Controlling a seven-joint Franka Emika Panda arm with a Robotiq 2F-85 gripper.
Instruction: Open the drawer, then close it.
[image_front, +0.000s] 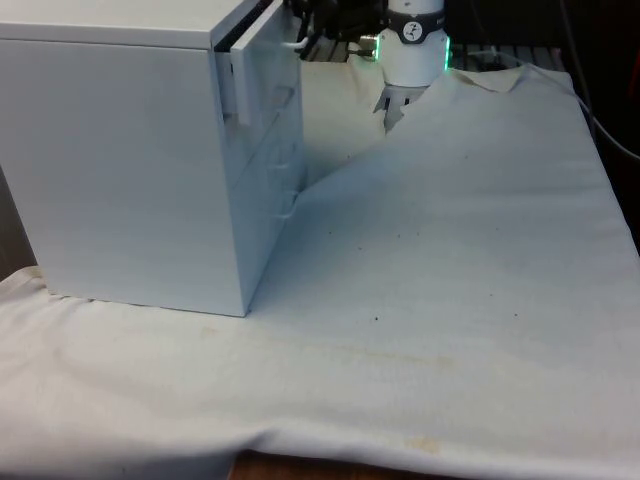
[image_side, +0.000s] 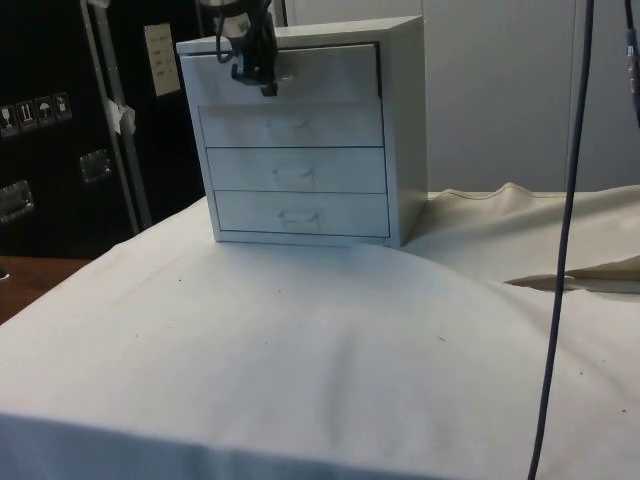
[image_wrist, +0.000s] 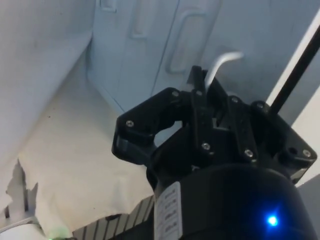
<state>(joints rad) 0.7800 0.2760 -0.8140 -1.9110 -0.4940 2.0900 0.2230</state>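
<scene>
Front view: I see the top drawer (image_front: 262, 60) pulled partly out of the chest (image_front: 120, 160) at eleven o'clock on the counter (image_front: 450, 300). Side view: my hand (image_side: 262, 78) sits at its front. Wrist view: hand clenched on the handle (image_wrist: 220, 67). An off-axis push might jam the drawer or shift the chest.

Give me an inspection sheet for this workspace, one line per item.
Surface: white cloth, wrinkled, with a few small specks.
Job's things: white chest of drawers; its top drawer stands slightly pulled out, the three below sit flush.
Clutter: nothing seen.
Grippers: claw shut on the top drawer's handle.
Cables: dark cable hangs down across the side view.
Surroundings: dark cabinets beside the table.
</scene>
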